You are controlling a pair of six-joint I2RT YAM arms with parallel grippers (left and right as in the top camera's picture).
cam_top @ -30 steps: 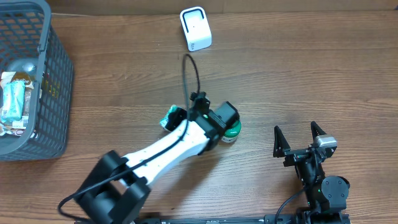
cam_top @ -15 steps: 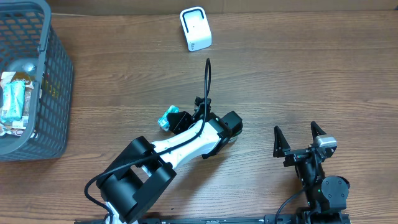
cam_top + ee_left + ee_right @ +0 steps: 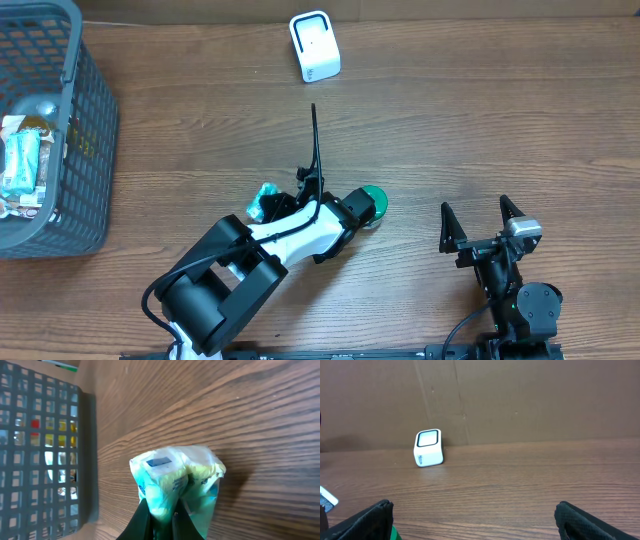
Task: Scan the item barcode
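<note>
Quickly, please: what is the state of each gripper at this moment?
Left gripper: closed, pinching the green packet.
Right gripper: open, holding nothing.

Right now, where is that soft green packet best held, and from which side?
By its narrow gathered end, coming from the side opposite the white label patch, as the left gripper does now. The green packet is puffy in the middle, so the pinched end likely gives firmer purchase, and the patch is left uncovered for the scanner.
</note>
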